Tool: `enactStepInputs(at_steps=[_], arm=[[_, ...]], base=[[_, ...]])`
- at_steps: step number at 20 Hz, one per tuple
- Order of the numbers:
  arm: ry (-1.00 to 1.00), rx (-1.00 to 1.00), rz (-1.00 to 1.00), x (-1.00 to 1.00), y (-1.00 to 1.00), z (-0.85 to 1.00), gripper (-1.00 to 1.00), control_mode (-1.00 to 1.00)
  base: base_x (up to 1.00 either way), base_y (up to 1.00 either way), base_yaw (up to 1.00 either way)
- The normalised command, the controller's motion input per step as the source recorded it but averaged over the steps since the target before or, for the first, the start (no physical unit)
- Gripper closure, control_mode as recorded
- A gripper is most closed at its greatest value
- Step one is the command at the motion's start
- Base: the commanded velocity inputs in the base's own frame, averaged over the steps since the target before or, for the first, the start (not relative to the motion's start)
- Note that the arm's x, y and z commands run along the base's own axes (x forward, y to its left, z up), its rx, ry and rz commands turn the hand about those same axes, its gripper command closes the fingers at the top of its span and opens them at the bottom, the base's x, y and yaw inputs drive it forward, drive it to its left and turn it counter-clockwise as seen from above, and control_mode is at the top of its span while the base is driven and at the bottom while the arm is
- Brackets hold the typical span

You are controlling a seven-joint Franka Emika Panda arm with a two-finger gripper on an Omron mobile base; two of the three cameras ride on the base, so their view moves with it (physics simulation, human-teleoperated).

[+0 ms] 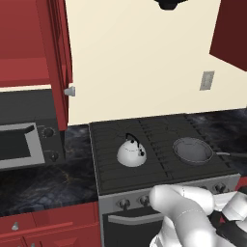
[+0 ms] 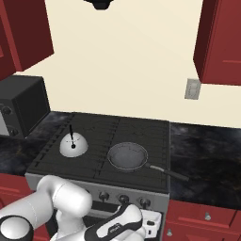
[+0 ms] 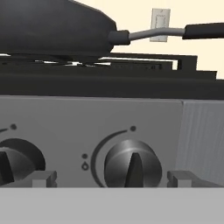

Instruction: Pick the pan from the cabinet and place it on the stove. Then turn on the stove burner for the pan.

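Now, step: I am lining up on the burner knob [image 3: 133,162] below the pan [image 2: 127,156].
Pan: sitting on the stove [image 2: 56,160], front right grate.
Hand [image 3: 111,178]: released, fingers bracketing the knob.
Advice: I am centring before clenching, then twisting.

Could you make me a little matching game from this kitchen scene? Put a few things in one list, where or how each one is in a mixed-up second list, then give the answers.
Things:
1. pan
2. kettle
3. microwave
4. claw

Places or states:
A. on the counter beside the stove, below the cabinet
B. on the stove's front right grate, handle pointing right
C. open, facing a knob on the stove's front
D. white, on the stove's left side

Pairs: 1-B, 2-D, 3-A, 4-C
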Motion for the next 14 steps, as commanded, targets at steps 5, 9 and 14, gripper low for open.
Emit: enactStepInputs(at_steps=[5, 9, 14], arm=[[0.0, 0.0, -0.02, 0.04, -0.06, 0.0, -1.0, -1.0], [0.0, 0.0, -0.03, 0.01, -0.08, 0.0, -1.0, -1.0], [-0.01, 0.0, -0.01, 0.05, -0.01, 0.0, -1.0, -1.0]], base=[[0.0, 0.0, 0.0], [0.0, 0.0, 0.0], [0.0, 0.0, 0.0]])
